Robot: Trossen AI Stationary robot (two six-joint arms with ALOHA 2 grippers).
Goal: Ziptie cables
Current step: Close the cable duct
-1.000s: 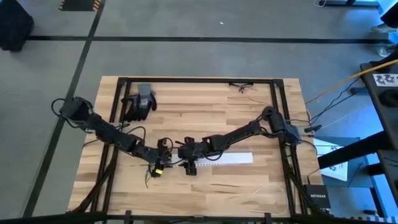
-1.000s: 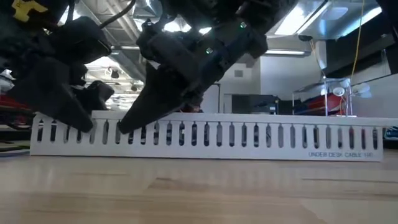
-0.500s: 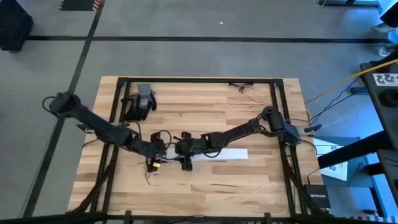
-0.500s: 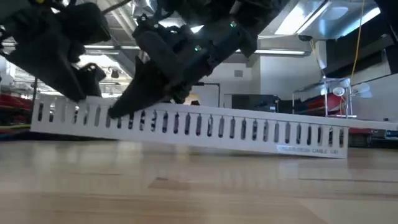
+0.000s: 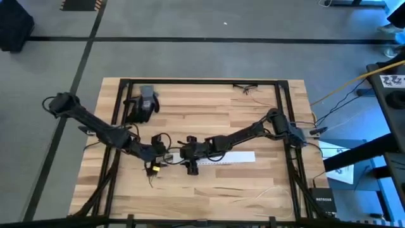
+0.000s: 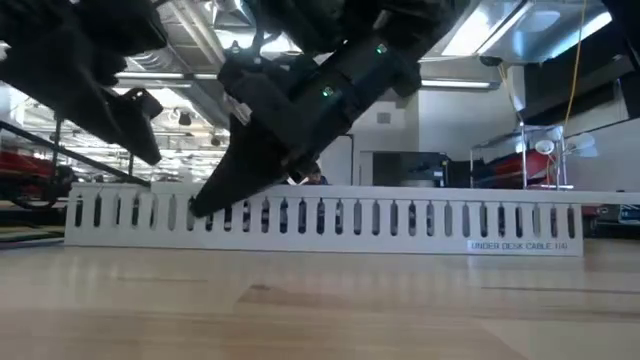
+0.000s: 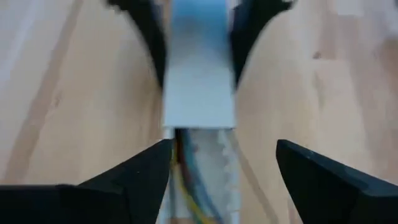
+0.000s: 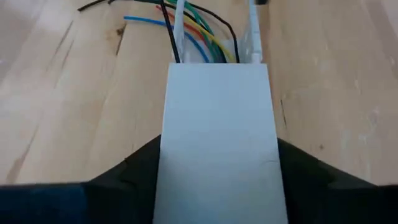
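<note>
A long white slotted cable channel (image 5: 224, 157) lies mid-table, and its slotted side wall (image 6: 330, 215) shows in the low view. The cables (image 8: 199, 31), thin coloured and black wires, run inside it and splay out of its left end onto the wood. My right gripper (image 5: 190, 157) is shut on the channel near that end. My left gripper (image 5: 158, 158) stands open over the channel's left end, over the emerging cables (image 7: 186, 180), fingers apart on either side and touching nothing that I can see. My right gripper pinches the channel's two long sides (image 8: 169, 124) between its fingers, close to the left end, where the white lid ends. The fingers (image 6: 215, 195) slant down from the table's right and lie along the channel. The channel sits level, down at the tabletop.
A black and grey glove-like object (image 5: 142, 103) lies at the far left of the table. Thin black strips (image 5: 245, 87) lie at the far edge. A pale thin wire (image 5: 272, 193) curls at the near right. Black frame rails (image 5: 281, 126) border the table.
My right gripper tipped the channel's left end up off the table, then set it level again, a little nearer the far edge than before. My left gripper has lifted a little, still over the channel's left end.
</note>
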